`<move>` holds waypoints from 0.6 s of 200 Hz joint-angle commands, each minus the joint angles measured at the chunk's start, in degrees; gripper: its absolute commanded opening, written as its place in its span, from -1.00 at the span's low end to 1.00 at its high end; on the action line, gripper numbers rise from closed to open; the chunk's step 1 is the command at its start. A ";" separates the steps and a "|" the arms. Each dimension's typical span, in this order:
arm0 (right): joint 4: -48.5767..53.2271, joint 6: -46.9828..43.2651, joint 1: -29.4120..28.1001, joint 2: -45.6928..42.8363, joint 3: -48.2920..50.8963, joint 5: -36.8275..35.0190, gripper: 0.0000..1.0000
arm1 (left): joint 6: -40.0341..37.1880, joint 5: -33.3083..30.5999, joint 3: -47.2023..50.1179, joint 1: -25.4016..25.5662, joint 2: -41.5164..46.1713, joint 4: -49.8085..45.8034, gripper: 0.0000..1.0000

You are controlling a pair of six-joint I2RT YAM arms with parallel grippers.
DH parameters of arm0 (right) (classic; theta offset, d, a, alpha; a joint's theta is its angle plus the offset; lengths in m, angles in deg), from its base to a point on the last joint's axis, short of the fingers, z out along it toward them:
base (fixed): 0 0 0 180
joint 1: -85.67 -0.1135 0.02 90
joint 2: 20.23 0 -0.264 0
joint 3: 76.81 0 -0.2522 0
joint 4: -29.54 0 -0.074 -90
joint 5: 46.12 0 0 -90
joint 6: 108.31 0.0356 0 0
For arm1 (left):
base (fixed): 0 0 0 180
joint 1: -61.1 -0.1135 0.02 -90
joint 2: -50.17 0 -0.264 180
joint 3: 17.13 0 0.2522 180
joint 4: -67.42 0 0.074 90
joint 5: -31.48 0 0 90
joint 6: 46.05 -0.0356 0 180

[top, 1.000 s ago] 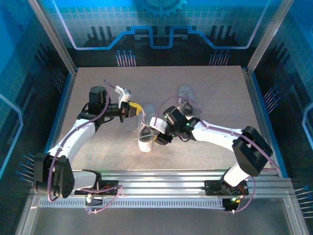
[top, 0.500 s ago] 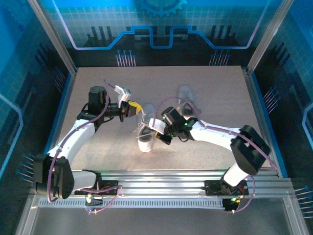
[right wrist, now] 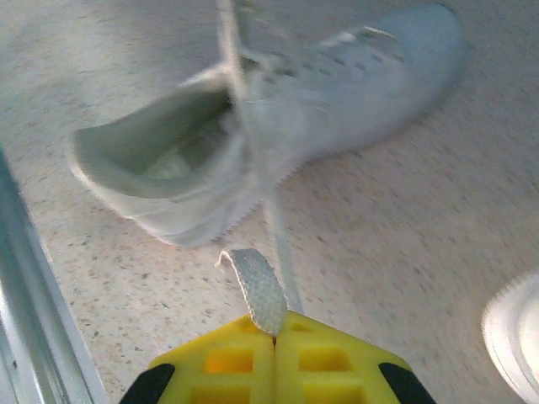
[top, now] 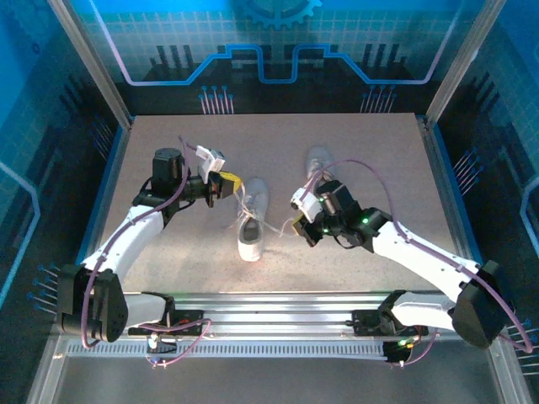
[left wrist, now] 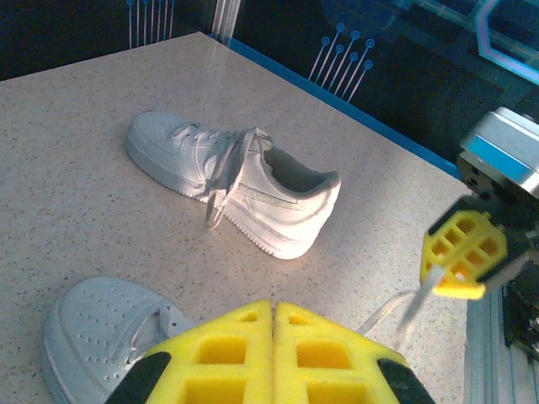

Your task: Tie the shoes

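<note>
Since the right pincer (right wrist: pixel 274 324) was clamped on a lace end (right wrist: pixel 253 286) running out from the near shoe (right wrist: pixel 278 126), I'd say this was the bow-making stage, laces already crossed. The left pincer (left wrist: pixel 274 316) was squeezed shut too, couldn't tell on what. Next up is probably finishing the bow. The far shoe (left wrist: pixel 236 181) sat on the counter (left wrist: pixel 84 219), laces tied in a bow, nothing inside either shoe.

white arms (top: pixel 126 236) with black joints (top: pixel 168 162), purple cables (top: pixel 370 168), yellow grid-holed fingers (left wrist: pixel 219 353) on left hand (left wrist: pixel 274 311) and right hand (right wrist: pixel 274 328).
</note>
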 commanded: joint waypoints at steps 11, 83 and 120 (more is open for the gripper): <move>14.02 8.38 1.06 1.56 -1.65 -3.10 -1.00 | 1.18 -0.78 1.47 -0.32 0.97 2.03 -1.00; 23.13 13.02 4.25 4.05 -1.65 -11.80 -1.00 | 1.23 -1.43 2.75 -0.94 1.97 2.41 -1.00; 23.82 13.33 5.17 5.42 -3.24 -11.93 -1.00 | 1.45 -1.40 3.38 -1.22 2.55 2.99 -1.00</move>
